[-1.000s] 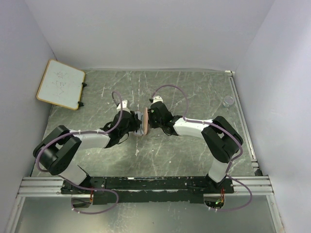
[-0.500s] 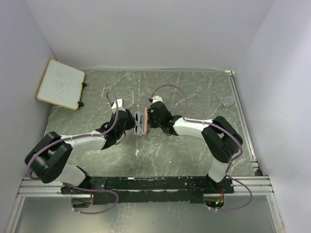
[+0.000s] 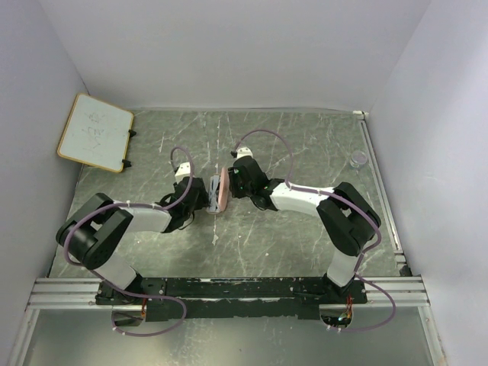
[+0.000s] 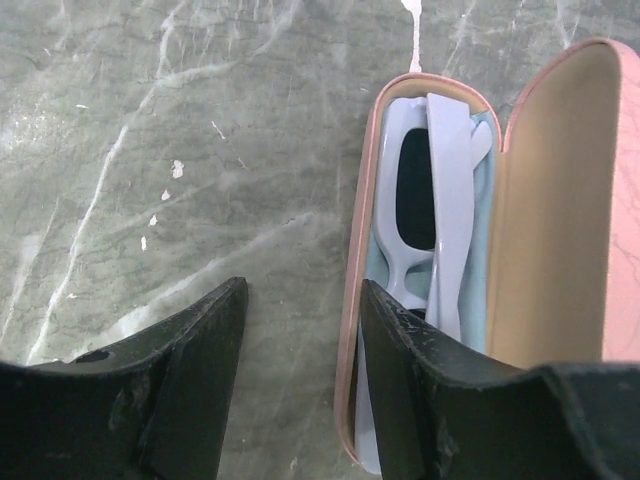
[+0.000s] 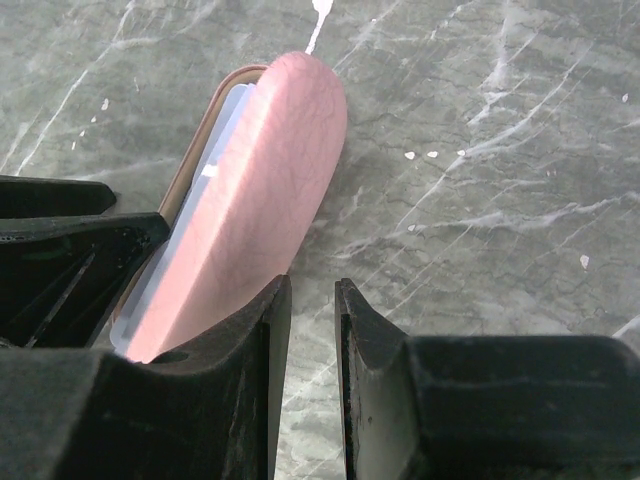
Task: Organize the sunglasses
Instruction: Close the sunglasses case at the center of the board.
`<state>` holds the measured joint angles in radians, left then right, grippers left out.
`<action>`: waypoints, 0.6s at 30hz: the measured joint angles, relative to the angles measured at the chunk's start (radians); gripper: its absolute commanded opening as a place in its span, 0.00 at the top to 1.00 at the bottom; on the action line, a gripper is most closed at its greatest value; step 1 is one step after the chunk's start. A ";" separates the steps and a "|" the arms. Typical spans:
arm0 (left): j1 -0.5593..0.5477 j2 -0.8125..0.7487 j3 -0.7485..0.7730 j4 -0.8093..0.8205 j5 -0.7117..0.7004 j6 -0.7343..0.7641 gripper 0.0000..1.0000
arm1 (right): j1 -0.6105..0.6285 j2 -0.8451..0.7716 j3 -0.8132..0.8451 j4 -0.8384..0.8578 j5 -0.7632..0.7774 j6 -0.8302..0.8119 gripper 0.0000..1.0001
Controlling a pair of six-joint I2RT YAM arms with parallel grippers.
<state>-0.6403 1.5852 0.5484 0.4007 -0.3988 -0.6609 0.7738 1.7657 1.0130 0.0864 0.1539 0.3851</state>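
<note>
So your biggest thing is the one green marbled table, with two arms on it, the left arm and the right arm, meeting near the middle. There's one whiteboard in the far left corner, and its marks are too faint to read.

One pink case lies open between the grippers with its lid standing up. The one pair of sunglasses sits folded inside it, on one pale blue cloth.

Your left gripper is spread wide over bare table, holding nothing, with one finger just beside the case's rim. Your right gripper has only a slit between its jaws and grips nothing, with the lid's outside right beside one finger.

There's also one tiny clear round thing far right.
</note>
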 measured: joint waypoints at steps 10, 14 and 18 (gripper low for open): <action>0.005 0.011 -0.001 0.027 0.010 0.002 0.43 | 0.002 0.020 0.017 -0.008 0.004 0.000 0.75; 0.005 -0.016 -0.008 0.020 0.018 0.002 0.42 | 0.005 0.028 0.021 -0.010 0.005 0.000 0.75; 0.005 -0.080 -0.017 0.013 0.024 0.002 0.42 | 0.008 0.035 0.023 -0.010 0.004 0.000 0.75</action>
<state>-0.6353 1.5047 0.5312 0.4141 -0.3752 -0.6586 0.7822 1.8011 1.0363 0.0761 0.1581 0.3847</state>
